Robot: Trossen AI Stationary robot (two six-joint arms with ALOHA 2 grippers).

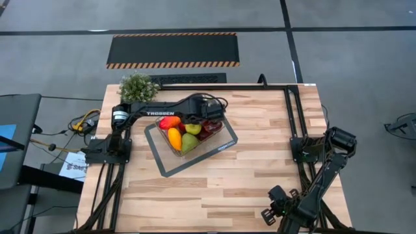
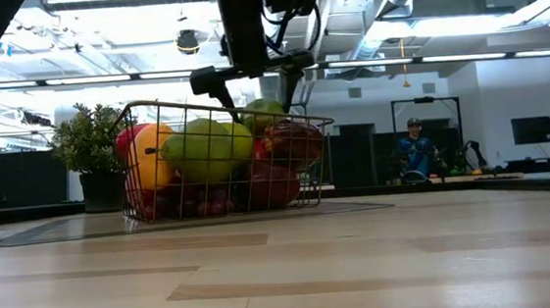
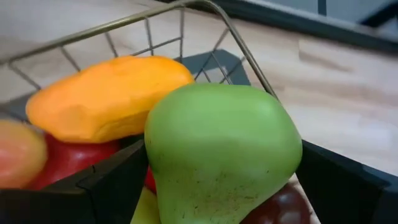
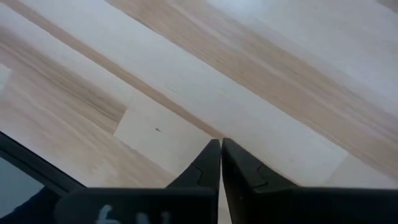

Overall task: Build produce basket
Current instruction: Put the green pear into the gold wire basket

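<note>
The wire basket (image 1: 218,136) stands on its flat grey tray (image 1: 164,162) at the table's middle left. It holds produce: an orange piece (image 3: 106,93), red pieces (image 1: 170,121) and green ones (image 1: 188,143). My left gripper (image 3: 224,186) hangs over the basket's far side with a green pear (image 3: 224,149) between its fingers; in the low view this pear (image 2: 264,109) stands above the basket's rim. My right gripper (image 4: 221,146) is shut and points down at bare wood near the table's near right corner (image 1: 270,211). My left gripper has the green pear's body pinched between its two fingers (image 3: 112,180), one on each side (image 3: 155,162). The fingers come slanting down from above. The pear sits over the other produce, above the basket's rim; whether it rests on the pieces below, I cannot tell.
A bushy potted plant (image 1: 138,86) stands at the table's far left corner, just behind the basket. Black frame rails (image 1: 292,110) run along the far and right sides. Bare wood lies between the tray and my right arm. A person (image 2: 414,148) is far off in the room.
</note>
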